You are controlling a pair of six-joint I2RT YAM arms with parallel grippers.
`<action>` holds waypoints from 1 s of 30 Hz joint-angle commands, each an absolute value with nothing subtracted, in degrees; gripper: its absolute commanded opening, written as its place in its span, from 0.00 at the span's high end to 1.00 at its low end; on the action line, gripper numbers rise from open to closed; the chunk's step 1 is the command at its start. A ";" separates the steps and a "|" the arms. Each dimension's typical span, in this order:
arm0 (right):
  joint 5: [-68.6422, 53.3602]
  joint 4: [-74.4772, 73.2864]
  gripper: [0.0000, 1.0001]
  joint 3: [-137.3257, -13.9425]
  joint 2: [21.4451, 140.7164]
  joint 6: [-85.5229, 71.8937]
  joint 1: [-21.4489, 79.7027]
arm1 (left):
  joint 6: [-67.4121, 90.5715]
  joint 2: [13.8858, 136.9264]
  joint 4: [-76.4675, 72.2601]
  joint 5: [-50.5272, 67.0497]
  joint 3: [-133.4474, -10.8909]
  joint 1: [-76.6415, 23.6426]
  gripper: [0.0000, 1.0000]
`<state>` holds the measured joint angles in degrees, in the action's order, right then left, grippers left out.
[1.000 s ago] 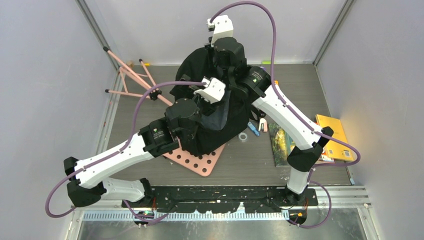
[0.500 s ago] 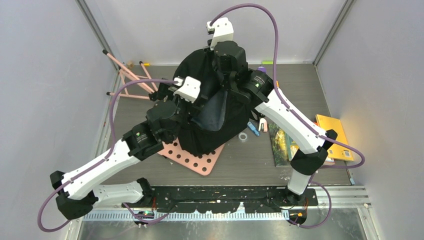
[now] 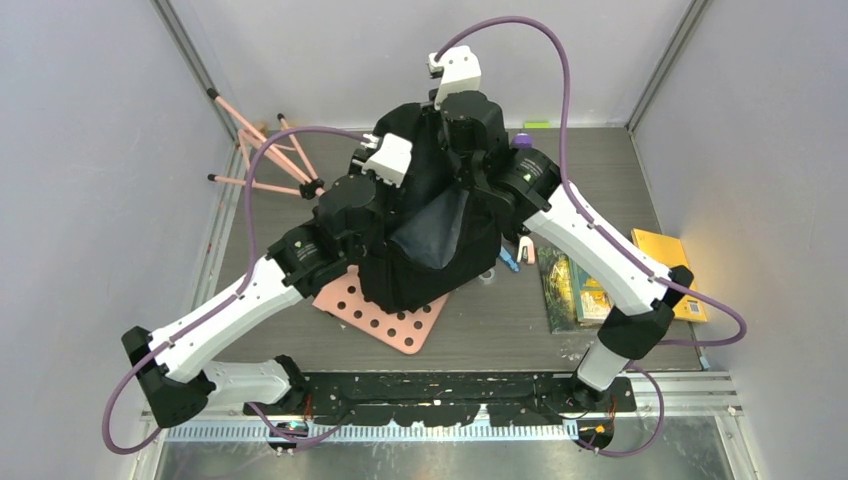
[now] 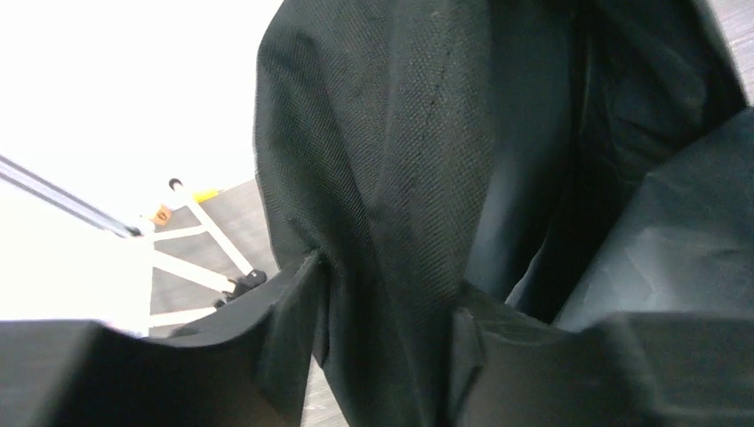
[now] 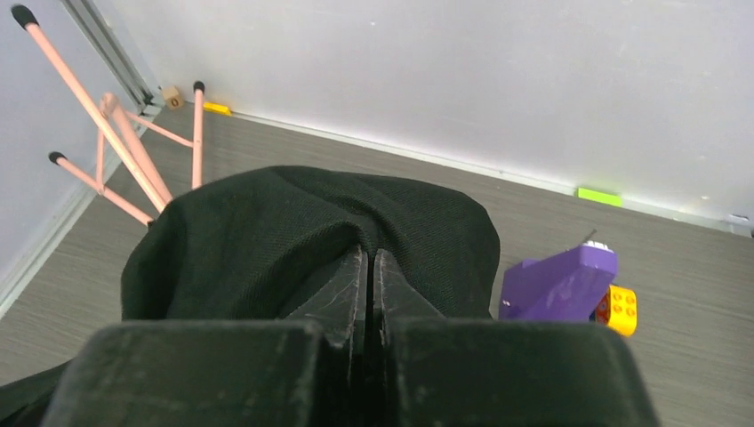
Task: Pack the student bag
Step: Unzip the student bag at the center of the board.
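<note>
Change: left pincer (image 4: pixel 382 294) is shifting from the mouth of the student bag (image 3: pixel 420 270) to its left rim and narrowing around the fabric; a firm hold cannot be told.
Right pincer (image 5: pixel 369 262): is pinching the far rim, jaws together.
Bag: is standing mid-desk on the pink board (image 3: pixel 385 315).
Meaning: mouth is likely being spread for loading.
Writing: nothing is showing legibly.

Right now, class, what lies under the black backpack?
A pink perforated board pokes out from beneath the student bag at its near edge. How far it runs underneath, and anything else there, is covered.
</note>
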<state>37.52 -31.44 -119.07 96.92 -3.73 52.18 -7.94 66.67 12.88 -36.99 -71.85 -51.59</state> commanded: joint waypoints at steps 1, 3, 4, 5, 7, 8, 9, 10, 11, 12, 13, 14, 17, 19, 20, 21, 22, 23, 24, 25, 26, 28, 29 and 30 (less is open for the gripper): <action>37.98 -27.36 0.99 -114.77 88.67 -6.38 52.56 | -7.10 68.19 12.71 -37.40 -75.82 -51.09 0.64; 38.35 -27.96 0.92 -111.32 86.25 -7.61 52.56 | -6.88 67.77 13.41 -36.36 -76.13 -50.91 0.75; 38.60 -28.31 0.86 -108.71 85.40 -8.56 52.56 | -6.62 67.51 14.05 -35.58 -76.15 -50.89 0.78; 39.33 -28.98 0.84 -107.35 83.53 -9.20 52.56 | -6.39 67.10 14.93 -34.82 -76.13 -50.89 0.81; 40.71 -29.81 0.78 -102.57 80.48 -11.41 52.56 | -6.01 66.27 16.20 -33.08 -75.56 -50.80 0.86; 41.01 -30.20 0.74 -99.03 79.31 -13.03 52.56 | -5.86 65.62 16.46 -31.46 -74.91 -50.72 0.87; 41.48 -30.39 0.71 -95.66 77.31 -13.90 52.56 | -5.73 64.56 16.52 -29.63 -73.95 -50.71 0.88; 41.66 -31.26 0.70 -94.15 75.58 -15.71 52.56 | -5.07 63.87 16.64 -28.41 -73.05 -50.71 0.89; 42.16 -31.89 0.68 -91.43 74.83 -16.65 52.51 | -4.46 63.31 16.85 -27.59 -72.29 -50.67 0.90; 42.31 -33.50 0.67 -90.32 73.71 -18.64 52.54 | -3.93 62.96 17.26 -26.84 -71.72 -50.63 0.91; 42.28 -34.42 0.66 -88.08 73.20 -19.65 52.55 | -3.72 62.67 17.57 -26.68 -71.31 -50.63 0.92; 42.02 -36.09 0.66 -86.97 72.40 -21.66 52.56 | -3.64 62.35 17.85 -26.71 -70.91 -50.63 0.92; 40.68 -40.40 0.66 -83.39 71.27 -26.78 52.56 | -3.60 61.40 17.42 -27.00 -69.44 -50.62 0.93; 38.91 -42.99 0.65 -81.85 70.34 -29.40 52.56 | -3.58 60.74 16.54 -27.36 -68.02 -50.62 0.94; 37.28 -44.30 0.65 -81.44 69.77 -30.21 52.56 | -3.53 60.51 16.26 -27.52 -67.56 -50.62 0.94; 36.48 -45.73 0.63 -80.83 69.51 -31.63 52.56 | -3.52 60.32 16.03 -27.56 -67.18 -50.62 0.94; 34.96 -46.42 0.62 -80.59 69.10 -32.30 52.56 | -3.58 60.29 16.00 -27.59 -66.97 -50.62 0.94; 34.49 -48.06 0.61 -80.46 68.78 -33.47 52.56 | -3.64 60.17 16.06 -27.93 -66.82 -50.62 0.95; 33.82 -48.95 0.60 -80.32 68.62 -33.96 52.56 | -3.74 60.13 16.16 -28.16 -66.73 -50.62 0.95; 33.61 -50.73 0.59 -80.24 68.40 -34.90 52.56 | -3.86 60.08 16.25 -28.70 -66.65 -50.61 0.95; 33.39 -51.51 0.57 -79.98 68.26 -35.25 52.56 | -3.94 60.01 16.18 -29.08 -66.50 -50.58 0.95; 32.97 -54.26 0.55 -79.54 67.95 -36.82 52.56 | -4.21 59.63 15.81 -29.35 -66.07 -50.56 0.95; 32.70 -55.95 0.55 -79.37 67.77 -37.13 52.56 | -4.24 59.41 15.70 -29.35 -65.83 -50.61 0.95; 32.10 -56.76 0.53 -79.19 67.68 -37.65 52.56 | -4.28 59.24 15.51 -29.28 -65.61 -50.55 0.95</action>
